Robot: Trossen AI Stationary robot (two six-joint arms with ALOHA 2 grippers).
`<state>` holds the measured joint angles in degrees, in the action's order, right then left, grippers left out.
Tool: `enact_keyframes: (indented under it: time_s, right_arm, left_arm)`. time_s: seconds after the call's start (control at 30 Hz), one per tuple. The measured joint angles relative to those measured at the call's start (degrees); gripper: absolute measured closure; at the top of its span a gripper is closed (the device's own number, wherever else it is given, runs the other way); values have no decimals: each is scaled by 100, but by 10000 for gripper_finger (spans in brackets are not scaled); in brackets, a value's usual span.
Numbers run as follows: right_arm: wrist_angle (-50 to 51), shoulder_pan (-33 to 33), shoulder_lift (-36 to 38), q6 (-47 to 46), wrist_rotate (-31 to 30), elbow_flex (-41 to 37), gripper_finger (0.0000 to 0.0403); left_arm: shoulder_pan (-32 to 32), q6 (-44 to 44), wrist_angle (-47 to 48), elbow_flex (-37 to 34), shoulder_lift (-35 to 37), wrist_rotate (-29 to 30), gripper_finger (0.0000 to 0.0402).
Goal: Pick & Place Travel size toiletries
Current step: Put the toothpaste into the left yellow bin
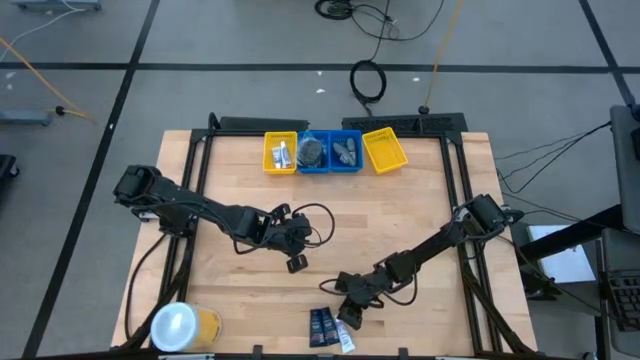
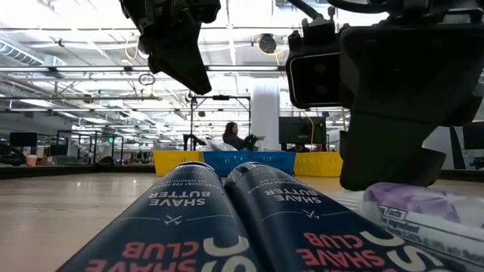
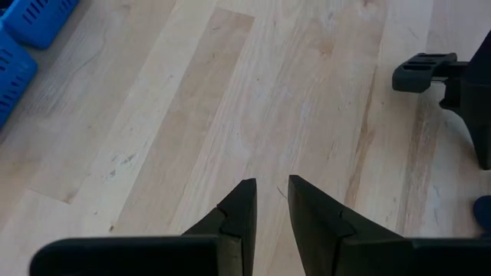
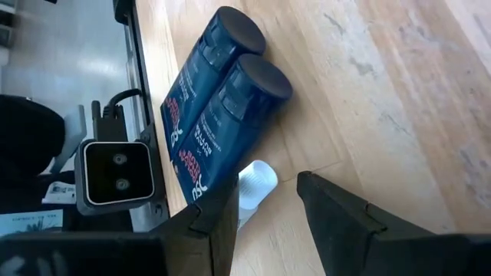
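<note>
From above, two navy packets (image 1: 320,326) and a white tube (image 1: 344,340) lie by the table's near edge, unsorted; the right gripper (image 1: 352,312) reaches down beside them, the left gripper (image 1: 295,243) waits mid-table. The low view shows both packets side by side. Left wrist: fingers slightly apart, empty. Right wrist: fingers apart, aimed near the tube.

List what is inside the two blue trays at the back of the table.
Left blue tray: a dark grey round lump. Right blue tray: a paler grey item. What they are is too small to tell, and anything beneath them is covered.
</note>
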<state>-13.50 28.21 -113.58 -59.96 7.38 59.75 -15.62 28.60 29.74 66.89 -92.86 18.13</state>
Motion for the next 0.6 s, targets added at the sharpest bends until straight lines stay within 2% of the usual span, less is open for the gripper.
enact_keyframes:
  time_s: [0.3, 0.47, 0.6]
  right_arm:
    - [332, 35, -2, -257, -11, -2, 277]
    - [342, 35, -2, -156, 25, -2, 309]
    - [29, 37, 4, 84, 37, -5, 354]
  left_arm:
    - [4, -2, 0, 0, 0, 0, 325]
    - [4, -2, 0, 0, 0, 0, 325]
    - [4, -37, 0, 0, 0, 0, 325]
